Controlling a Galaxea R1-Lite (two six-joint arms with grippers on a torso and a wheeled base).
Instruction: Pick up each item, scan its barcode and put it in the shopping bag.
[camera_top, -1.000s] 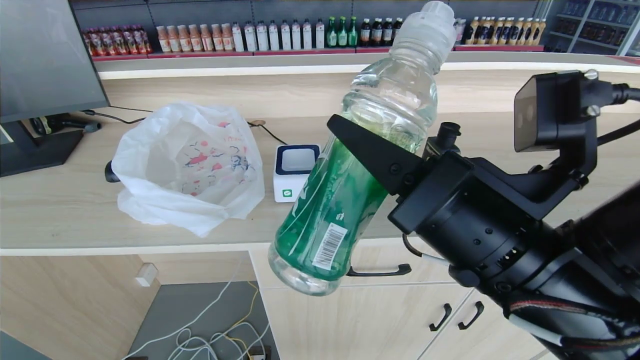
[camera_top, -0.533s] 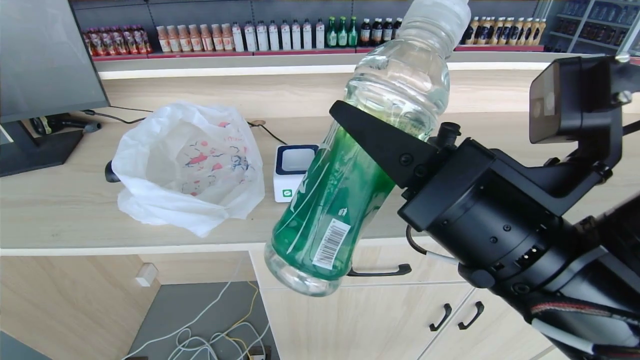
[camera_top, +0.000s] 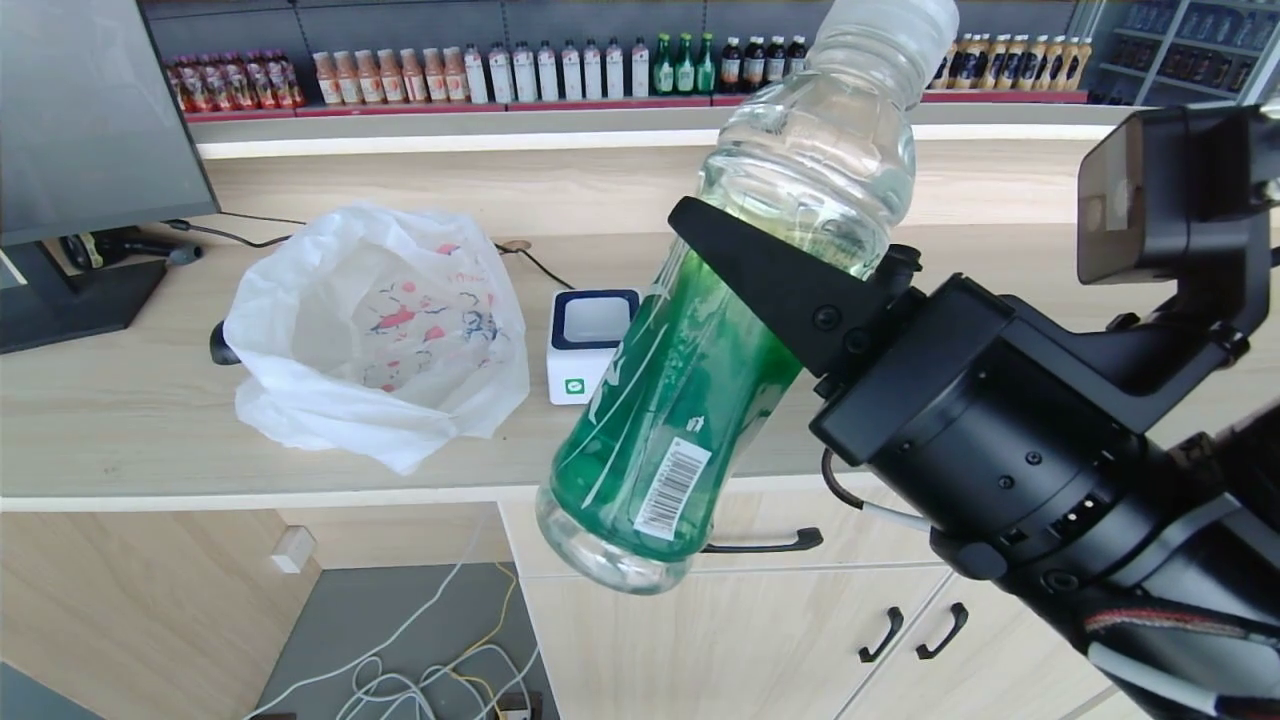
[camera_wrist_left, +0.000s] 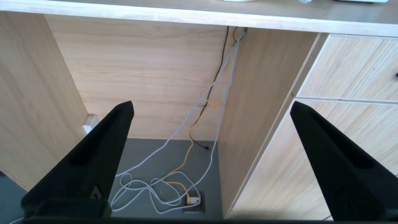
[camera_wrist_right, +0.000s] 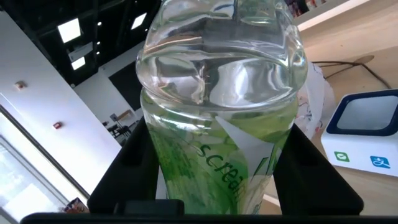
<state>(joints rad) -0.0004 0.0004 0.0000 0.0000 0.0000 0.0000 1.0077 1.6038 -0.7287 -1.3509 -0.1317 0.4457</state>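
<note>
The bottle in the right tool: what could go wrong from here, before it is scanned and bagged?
The barcode low on the bottle faces the head camera, not the scanner on the counter, so the scan may fail unless the wrist turns.
The right tool holds the bottle tilted, base down; it might slip out and fall.
The shopping bag stands open, but the bottle may miss its mouth.

On the bottle (camera_top: 810, 170), a green label (camera_top: 680, 390) carries a barcode (camera_top: 672, 487); the scanner (camera_top: 590, 330) behind it bears green and blue signs (camera_wrist_right: 342, 157).
</note>
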